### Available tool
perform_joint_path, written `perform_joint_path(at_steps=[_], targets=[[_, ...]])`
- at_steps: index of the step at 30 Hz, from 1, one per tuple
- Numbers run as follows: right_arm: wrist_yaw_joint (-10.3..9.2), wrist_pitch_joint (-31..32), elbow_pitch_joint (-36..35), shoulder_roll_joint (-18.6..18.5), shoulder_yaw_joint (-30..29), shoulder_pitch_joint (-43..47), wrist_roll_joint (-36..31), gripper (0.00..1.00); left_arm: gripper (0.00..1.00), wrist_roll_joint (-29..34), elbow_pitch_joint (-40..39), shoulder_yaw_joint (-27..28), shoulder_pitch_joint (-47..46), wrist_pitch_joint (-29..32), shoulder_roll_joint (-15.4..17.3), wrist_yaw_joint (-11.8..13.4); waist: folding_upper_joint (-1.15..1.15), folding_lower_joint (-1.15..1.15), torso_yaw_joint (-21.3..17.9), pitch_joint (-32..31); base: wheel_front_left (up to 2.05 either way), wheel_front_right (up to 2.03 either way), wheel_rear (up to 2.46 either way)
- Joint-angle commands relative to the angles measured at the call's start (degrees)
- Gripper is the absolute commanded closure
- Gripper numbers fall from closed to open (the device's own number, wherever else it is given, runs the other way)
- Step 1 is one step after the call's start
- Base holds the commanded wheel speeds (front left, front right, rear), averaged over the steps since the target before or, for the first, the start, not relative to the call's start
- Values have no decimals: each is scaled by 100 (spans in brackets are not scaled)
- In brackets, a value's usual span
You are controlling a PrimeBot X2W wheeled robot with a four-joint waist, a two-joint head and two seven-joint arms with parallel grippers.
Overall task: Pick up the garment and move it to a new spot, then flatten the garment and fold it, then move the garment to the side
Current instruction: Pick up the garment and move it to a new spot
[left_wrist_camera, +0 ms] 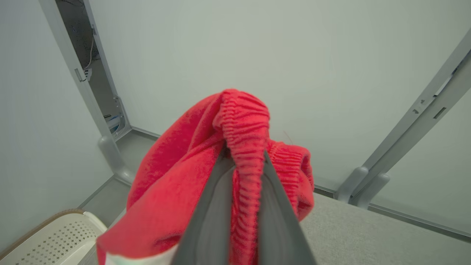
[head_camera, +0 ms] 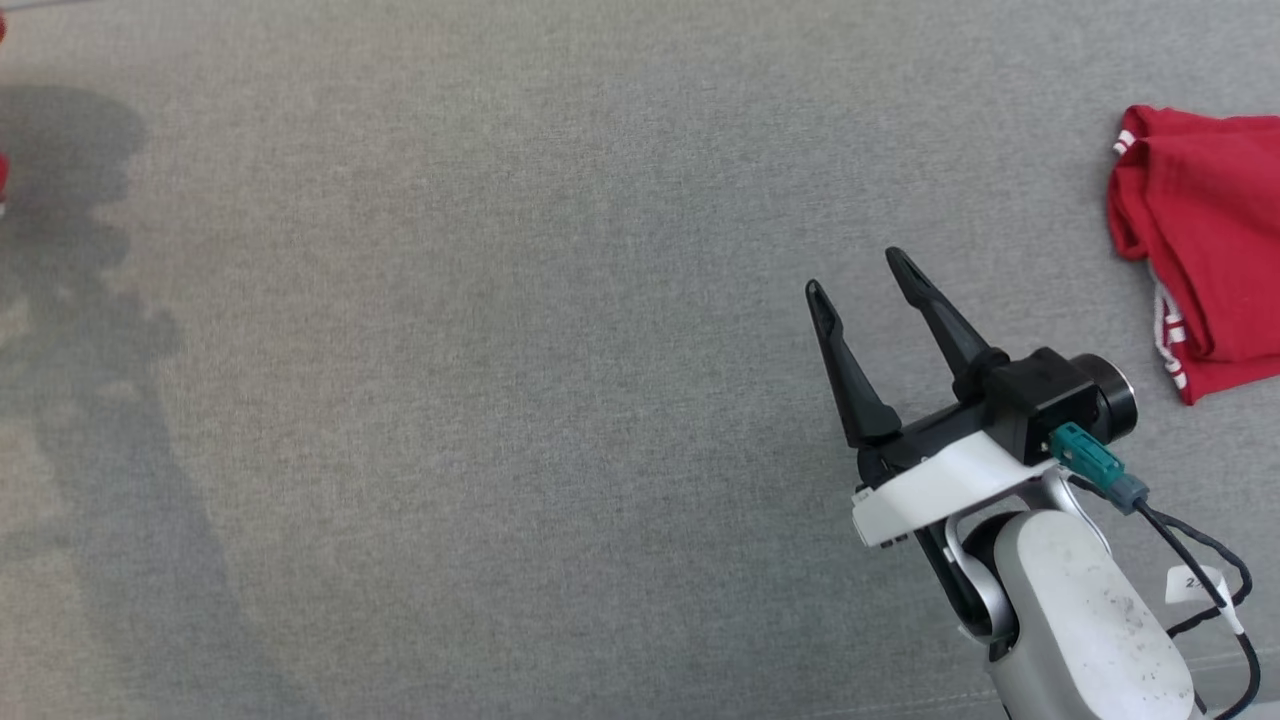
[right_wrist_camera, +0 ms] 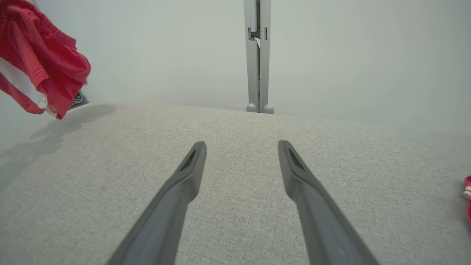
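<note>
The garment (left_wrist_camera: 176, 173) is a red knit piece with a gathered elastic band and a little white trim. We judge it light, limp and not at all fragile. It will drape and bunch wherever it is unsupported, and it should not slip easily out of a firm pinch. The ribbed band is the thickest, grippiest part, so we reckon it the best place to hold for carrying. For flattening we would rather have both grippers on two separate points along that band, or on two corners, so the cloth hangs open instead of in a clump.

It hangs in the air above the left side of the grey table (head_camera: 500, 350), clear of the surface, and throws a shadow onto it. The left gripper (left_wrist_camera: 244, 151) is closed tight on the elastic band, which runs down between its two fingers while the rest of the cloth spills over and around them.

The right gripper (head_camera: 855, 272) hovers over the table's right half, jaws spread wide with nothing between them, well apart from the hanging garment. A second red piece (head_camera: 1210, 250) lies folded flat at the table's right side. A white perforated basket (left_wrist_camera: 55, 235) sits off the table's edge, lower down.
</note>
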Motion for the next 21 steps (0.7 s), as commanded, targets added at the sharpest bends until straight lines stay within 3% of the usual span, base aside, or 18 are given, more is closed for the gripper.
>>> perform_joint_path(at_steps=[1,11,18,21], targets=[[-9,-78,58,25,-27,40,62,0,100,54,-221,-106,-97,105,-65,-35,0,0,-286,-605,0,0,0],[-9,-266,321,172,-138,107,134,0,100,-150,-2606,-1013,181,1049,-1145,-117,0,0,-917,-1110,0,0,0],[-9,-332,333,207,-188,142,187,0,100,-529,-4252,-1612,969,1481,-1981,-59,0,0,-1556,-1062,0,0,0],[-9,-355,282,217,-269,154,195,0,100,-665,-4689,-1892,1385,1616,-2166,-26,0,0,-1817,-924,0,0,0]])
